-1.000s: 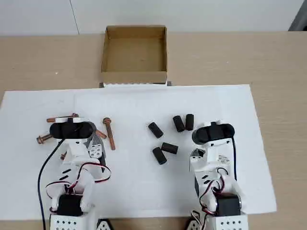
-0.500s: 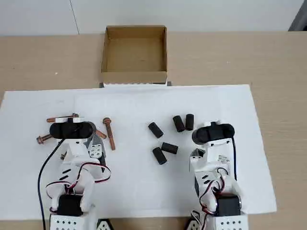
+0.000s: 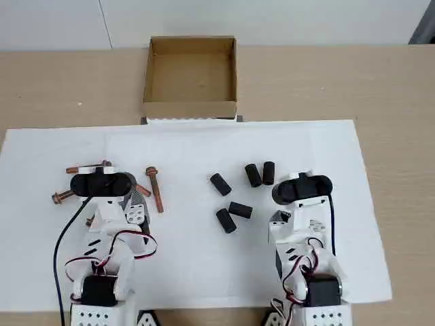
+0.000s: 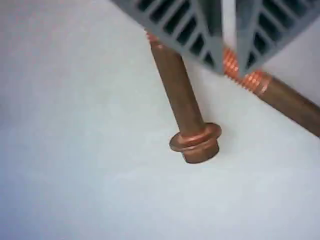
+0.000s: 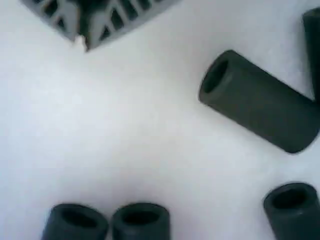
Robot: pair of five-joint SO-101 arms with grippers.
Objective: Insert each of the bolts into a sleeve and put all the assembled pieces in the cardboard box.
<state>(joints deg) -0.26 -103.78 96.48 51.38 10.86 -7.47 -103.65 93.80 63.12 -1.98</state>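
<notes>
Where the white paper sheet [image 3: 197, 272] covers the near half of the tabletop [image 3: 61, 88], both arms sit low over it, side by side. Cardboard box [image 3: 191, 109]: open top, nothing in it, at the sheet's far edge and touching it.

Left arm [image 3: 102, 185] is among the copper bolts. One bolt [image 3: 155, 190] lies free just beside it, on the side toward the sleeves. Two more poke out at its outer side [image 3: 62, 197] and far side [image 3: 88, 168], and others are partly hidden under the arm. Left wrist view: the left arm's jaws are nearly together with a thin slit between, pinching nothing. A flanged bolt [image 4: 182, 100] lies flat on the paper under them. A second bolt's threaded end [image 4: 252, 80] runs past the tips.

Five black sleeves lie loose between the arms, nearer the right arm [image 3: 301, 190]: two side by side [image 3: 260, 174], one apart [image 3: 220, 184], two nearer the arms [image 3: 233, 214]. None carries a bolt. Right wrist view: the right arm's jaws are pressed together, off the paper, with a sleeve [image 5: 257, 107] near them.
</notes>
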